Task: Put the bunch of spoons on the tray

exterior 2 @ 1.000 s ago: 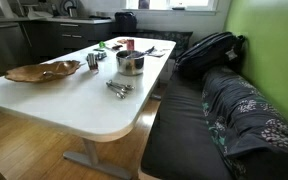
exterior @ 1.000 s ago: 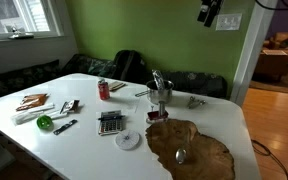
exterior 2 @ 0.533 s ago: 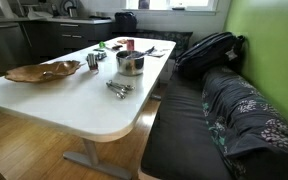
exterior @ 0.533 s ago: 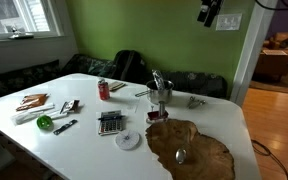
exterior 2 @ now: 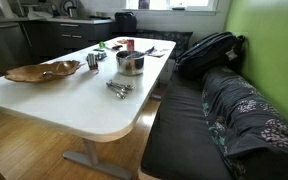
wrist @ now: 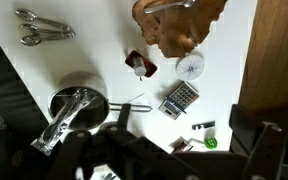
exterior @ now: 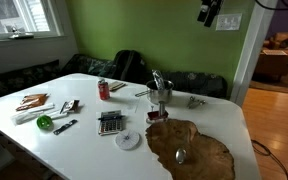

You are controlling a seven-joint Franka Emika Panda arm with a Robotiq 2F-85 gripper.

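Note:
The bunch of spoons [exterior: 196, 101] lies on the white table near its far edge, beyond the upright metal holder [exterior: 161, 95]. It also shows in an exterior view [exterior 2: 119, 88] and at the top left of the wrist view [wrist: 39, 28]. The brown wavy-edged tray [exterior: 189, 150] sits at the table's near end with a lone spoon [exterior: 180, 155] on it; it also shows in an exterior view [exterior 2: 44, 71] and in the wrist view [wrist: 179, 25]. My gripper [exterior: 210, 12] hangs high above the table, well apart from the spoons. In the wrist view the gripper [wrist: 179, 150] is open and empty.
On the table are a white round disc [exterior: 130, 139], a calculator [exterior: 110, 122], a red can [exterior: 104, 89], a green item [exterior: 45, 122] and small tools. A black backpack [exterior 2: 209, 50] and a dark bench [exterior 2: 214, 120] run along the table's side.

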